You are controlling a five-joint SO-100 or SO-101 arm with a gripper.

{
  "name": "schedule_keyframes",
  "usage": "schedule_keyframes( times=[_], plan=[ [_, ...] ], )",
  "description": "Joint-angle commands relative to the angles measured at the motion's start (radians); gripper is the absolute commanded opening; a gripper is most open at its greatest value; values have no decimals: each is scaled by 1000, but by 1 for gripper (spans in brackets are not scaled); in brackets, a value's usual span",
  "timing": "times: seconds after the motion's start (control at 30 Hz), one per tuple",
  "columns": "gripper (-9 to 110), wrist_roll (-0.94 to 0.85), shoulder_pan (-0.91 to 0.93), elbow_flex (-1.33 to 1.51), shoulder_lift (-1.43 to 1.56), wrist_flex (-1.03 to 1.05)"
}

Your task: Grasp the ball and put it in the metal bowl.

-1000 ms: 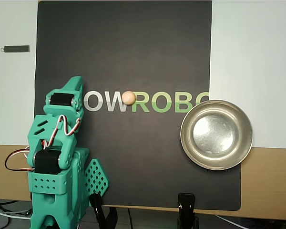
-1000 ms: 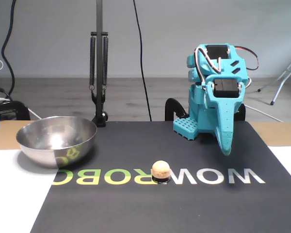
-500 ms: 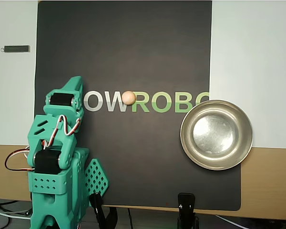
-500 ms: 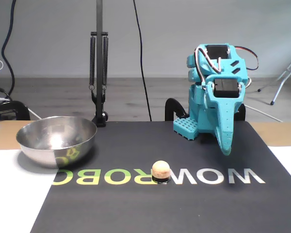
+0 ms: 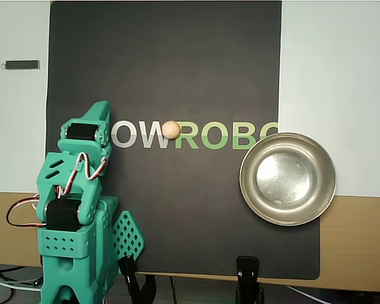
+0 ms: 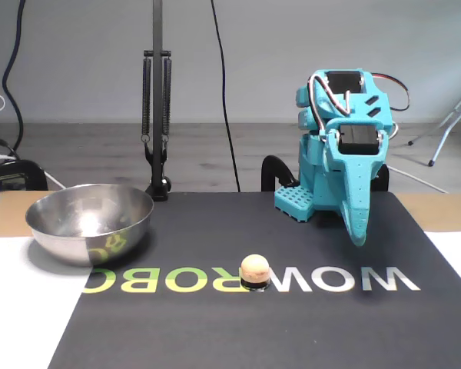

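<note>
- Arm (image 5: 76, 209): teal, folded at its base near the mat's lower-left corner in overhead view; base sits at mat's far edge in fixed view.
- Gripper (image 6: 356, 234) (image 5: 95, 109): tip points down, hanging just above the mat (image 5: 164, 63), near the "W" of the printed lettering. Fingers pressed together, nothing between them — closed & empty.
- Ball (image 5: 171, 130) (image 6: 254, 270): peach-beige, resting on the mat's printed lettering (image 6: 323, 278), between the white "W" and green "R". Roughly mid-mat, well apart from gripper, not touched.
- Metal bowl (image 5: 287, 178) (image 6: 89, 221): upright, empty, shiny. Sits at mat's right edge in overhead view, rim overlapping onto the white sheet (image 5: 335, 88) & tan table (image 5: 358, 240); covers end of lettering. In fixed view it's at mat's left edge. Well apart from ball.
- Black clamps (image 5: 247, 278) at mat's near edge in overhead view.
- Small dark bar-shaped item (image 5: 22, 64) on white surface off mat's left edge, overhead view — cannot ID.
- Lamp stand w/ springs (image 6: 157, 100) behind the table, fixed view.
</note>
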Motion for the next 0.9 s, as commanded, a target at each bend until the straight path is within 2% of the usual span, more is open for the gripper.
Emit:
schedule_keyframes(
  times=[0.0, 0.57, 0.87],
  plan=[
    [0, -5, -5, 32, 58, 0],
    [0, -8, 2, 12, 37, 8],
    [0, -8, 5, -238, -284, 12]
  ],
)
